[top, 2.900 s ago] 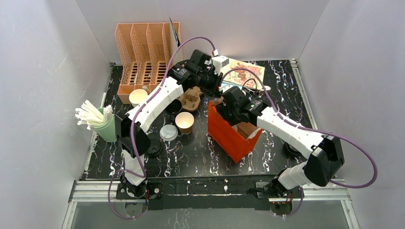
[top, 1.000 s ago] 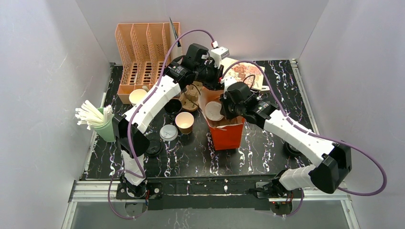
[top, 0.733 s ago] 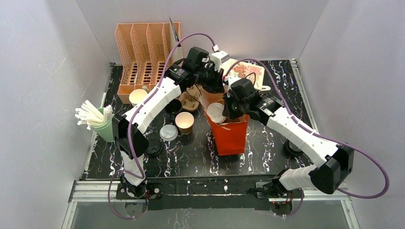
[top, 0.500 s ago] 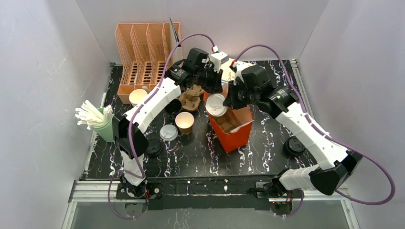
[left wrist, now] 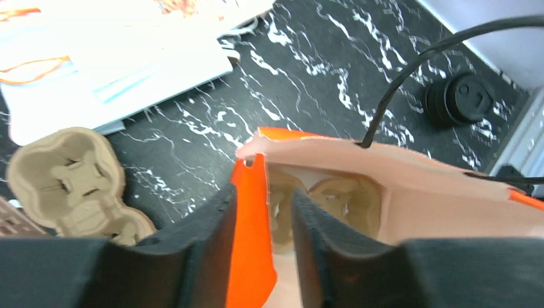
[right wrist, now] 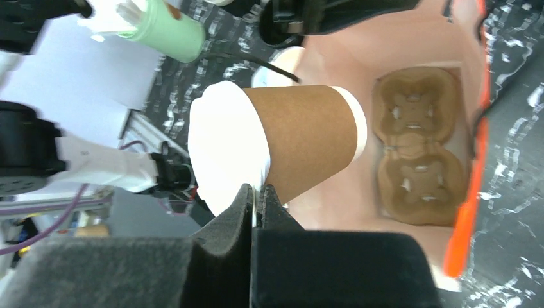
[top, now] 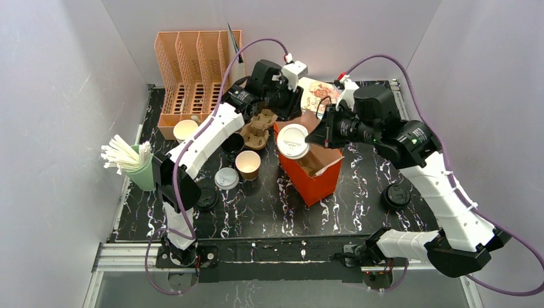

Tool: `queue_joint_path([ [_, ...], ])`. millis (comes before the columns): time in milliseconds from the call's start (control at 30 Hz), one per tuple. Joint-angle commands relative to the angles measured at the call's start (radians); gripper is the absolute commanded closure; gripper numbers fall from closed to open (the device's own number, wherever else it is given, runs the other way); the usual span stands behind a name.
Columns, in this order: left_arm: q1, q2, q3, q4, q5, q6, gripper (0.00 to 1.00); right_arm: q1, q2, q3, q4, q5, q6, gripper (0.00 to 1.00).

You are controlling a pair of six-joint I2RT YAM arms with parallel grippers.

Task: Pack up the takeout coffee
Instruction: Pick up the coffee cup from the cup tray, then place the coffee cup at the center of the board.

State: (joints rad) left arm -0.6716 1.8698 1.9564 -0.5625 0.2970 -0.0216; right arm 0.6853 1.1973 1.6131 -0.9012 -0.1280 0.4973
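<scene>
Marbled black table (top: 256, 199): left gripper (left wrist: 262, 215) straddles the orange bag (top: 319, 184) wall with its jaws open. Right gripper (right wrist: 258, 200) clamps the takeout coffee (right wrist: 308, 138) by its lid rim, tilted above the bag's 2-cell carrier (right wrist: 416, 149).

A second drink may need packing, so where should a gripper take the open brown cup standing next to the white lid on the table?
Its rim, from straight above, one of the jaws inside and one outside. The cup stands upright with its mouth open, and the lid and black cup sit close beside it, so a side approach looks crowded.
</scene>
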Motion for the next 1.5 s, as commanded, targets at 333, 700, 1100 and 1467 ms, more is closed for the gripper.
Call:
queue_joint_path([
  [333, -0.002, -0.242, 0.209, -0.003, -0.428, -0.115, 0.40, -0.001, 0.071, 0.298, 0.137, -0.425, 0.125, 0.99],
  [700, -0.002, -0.595, 0.001, -0.617, -0.571, -0.600, 0.24, 0.019, 0.261, 0.079, 0.138, -0.563, 0.167, 0.99],
  [1100, -0.002, -0.806, -0.445, -0.576, -0.327, -0.776, 0.16, 0.083, 0.334, -0.234, 0.383, -0.450, 0.222, 0.99],
  [1467, 0.000, -0.756, -0.720, -0.450, -0.186, -0.753, 0.10, 0.080, 0.387, -0.376, 0.533, -0.442, 0.268, 0.99],
])
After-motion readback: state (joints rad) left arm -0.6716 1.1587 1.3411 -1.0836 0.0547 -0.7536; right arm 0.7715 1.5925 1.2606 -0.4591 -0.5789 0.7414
